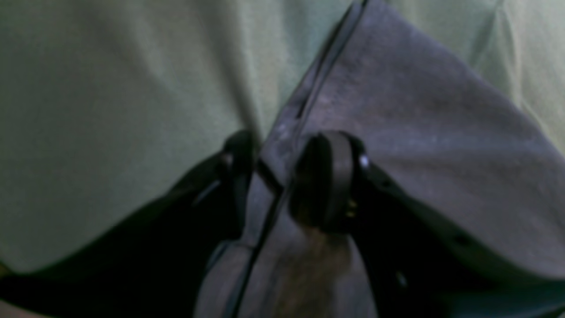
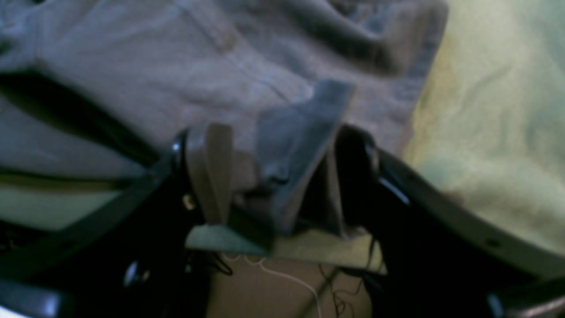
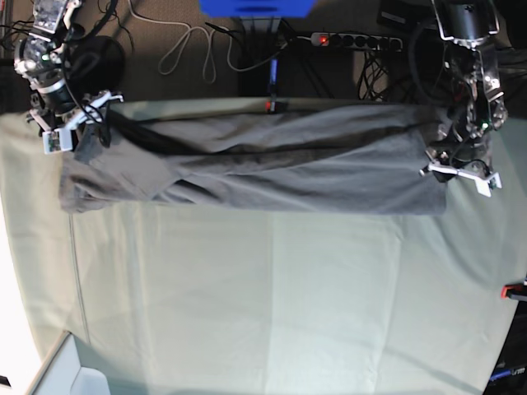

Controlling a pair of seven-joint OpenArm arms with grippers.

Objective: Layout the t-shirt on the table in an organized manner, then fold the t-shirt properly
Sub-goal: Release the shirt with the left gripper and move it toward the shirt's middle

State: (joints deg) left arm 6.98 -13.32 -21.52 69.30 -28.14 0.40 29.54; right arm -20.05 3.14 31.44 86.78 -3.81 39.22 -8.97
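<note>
In the base view the right gripper [image 3: 82, 115] sits at the far-left top corner of the table [image 3: 272, 304], at the sleeve end of the t-shirt [image 3: 263, 169]. Its wrist camera shows its jaws part open around a raised fold of grey hem, one pale finger [image 2: 212, 172] on one side of the fold and a dark one on the other. From there the shirt stretches as a long, rumpled grey band along the table's far edge — doubled over itself, with dark creases running lengthwise. A small red clamp [image 3: 269, 106] sits at the middle of that edge, and a power strip [image 3: 354, 39] lies on the floor beyond. At the band's right end the left gripper [image 3: 451, 164] straddles the shirt's stitched edge, one finger [image 1: 326, 181] on the grey cloth, the other on the green side; whether it has actually pinched the fabric cannot be told. Another red clamp [image 3: 515, 290] marks the right edge.
</note>
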